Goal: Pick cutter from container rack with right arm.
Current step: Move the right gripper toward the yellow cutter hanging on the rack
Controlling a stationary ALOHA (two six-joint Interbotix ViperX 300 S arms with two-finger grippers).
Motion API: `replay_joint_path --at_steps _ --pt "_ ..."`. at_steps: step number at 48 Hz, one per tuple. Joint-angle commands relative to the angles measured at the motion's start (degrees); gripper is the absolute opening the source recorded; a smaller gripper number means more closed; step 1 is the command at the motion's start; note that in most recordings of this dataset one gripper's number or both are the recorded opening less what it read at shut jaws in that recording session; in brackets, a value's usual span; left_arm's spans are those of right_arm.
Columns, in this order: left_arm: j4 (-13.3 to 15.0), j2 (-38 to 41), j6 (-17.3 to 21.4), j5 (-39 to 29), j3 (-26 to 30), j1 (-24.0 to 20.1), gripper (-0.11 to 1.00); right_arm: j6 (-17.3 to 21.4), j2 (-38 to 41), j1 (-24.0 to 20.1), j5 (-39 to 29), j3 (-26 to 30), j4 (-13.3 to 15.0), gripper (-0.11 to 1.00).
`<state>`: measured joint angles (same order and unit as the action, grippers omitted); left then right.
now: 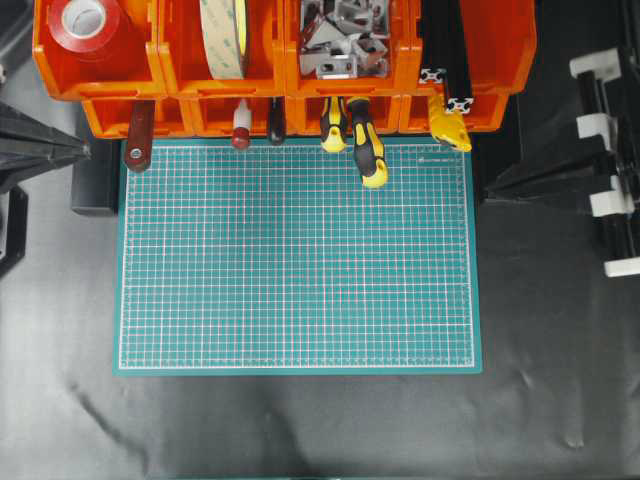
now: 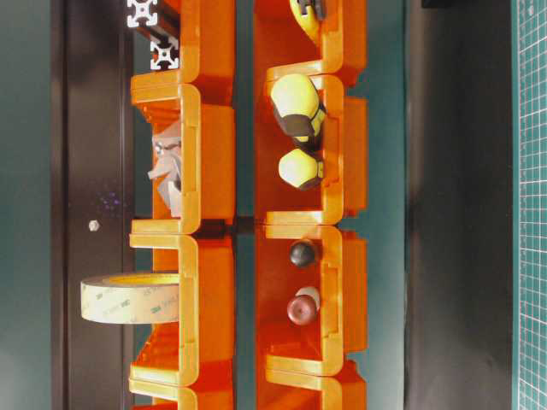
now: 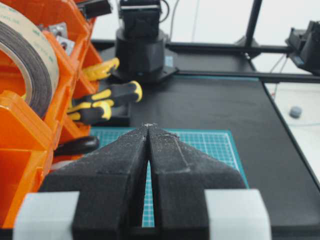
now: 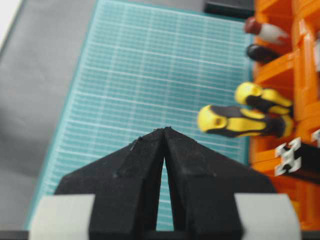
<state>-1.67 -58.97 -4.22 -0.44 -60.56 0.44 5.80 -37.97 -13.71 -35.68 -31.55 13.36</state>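
Note:
The cutter [image 1: 449, 124], slim and yellow, pokes out of the lower right bin of the orange container rack [image 1: 190, 80], under a black aluminium bar [image 1: 446, 88]. It also shows in the left wrist view as a yellow cutter [image 3: 102, 69] past the screwdrivers. My right gripper [image 4: 165, 130] is shut and empty, hovering to the right of the green mat [image 4: 145, 85], apart from the rack [image 4: 280, 65]. The cutter is out of the right wrist view. My left gripper [image 3: 149, 126] is shut on nothing, beside the rack's left bins [image 3: 30, 130].
Two yellow-and-black screwdrivers [image 1: 367, 148] [image 1: 333, 125] stick out of the bin left of the cutter. Other dark handles [image 1: 139, 135] [image 1: 241, 126] protrude further left. Upper bins hold tape rolls [image 1: 224, 38], red tape [image 1: 84, 22] and metal brackets [image 1: 345, 38]. The green mat [image 1: 297, 260] lies in front.

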Motion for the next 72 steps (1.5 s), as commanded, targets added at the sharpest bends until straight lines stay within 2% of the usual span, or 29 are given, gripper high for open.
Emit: replay_joint_path --at_steps 1,7,11,17,22,27,45,51,57,61,63,72 --pt "-0.3 0.0 -0.2 0.2 1.1 -0.3 0.0 0.9 3.8 -1.8 -6.8 4.9 4.9 0.0" --pt "-0.3 -1.2 -0.1 0.2 1.1 -0.7 0.0 3.1 7.3 -5.1 -17.8 7.7 11.0 -0.01" --pt "-0.3 -2.4 -0.2 0.2 0.9 -1.0 0.0 6.0 9.2 -7.9 -23.2 8.0 15.5 -0.01" --pt "-0.3 -3.5 -0.2 0.2 0.4 -0.9 0.0 11.4 11.5 -10.9 -26.9 6.2 21.3 -0.01" --pt "-0.3 -3.6 -0.2 0.2 0.3 -0.4 0.0 17.5 12.9 -12.3 -27.7 4.1 27.3 -0.01" --pt "-0.4 -3.6 -0.2 0.2 0.2 0.2 0.0 22.4 13.7 -13.0 -28.0 2.4 30.6 -0.01" --pt "-0.4 -4.1 -0.1 0.1 -1.0 -0.1 0.0 23.6 14.8 -13.0 -23.3 -3.8 30.7 0.03" --pt "-0.4 -4.7 -0.1 0.1 -1.0 -0.4 0.0 23.5 15.6 -12.1 -23.3 -3.9 30.7 0.26" --pt "-0.4 -4.8 -0.1 -0.8 -1.0 -0.6 0.0 23.6 17.0 -11.1 -23.3 -4.0 30.8 0.64" --pt "-0.4 -4.9 -0.1 -1.6 -1.0 -0.8 0.0 23.5 18.3 -11.1 -23.1 -4.1 31.9 0.81" --pt "-0.4 -4.9 -0.1 -1.9 -1.0 -1.0 0.0 23.6 19.2 -11.1 -23.1 -4.5 32.7 0.83" --pt "-0.4 -5.2 -0.3 -3.3 -0.9 -0.8 0.0 24.3 22.7 -10.5 -23.0 -5.3 35.6 0.79"
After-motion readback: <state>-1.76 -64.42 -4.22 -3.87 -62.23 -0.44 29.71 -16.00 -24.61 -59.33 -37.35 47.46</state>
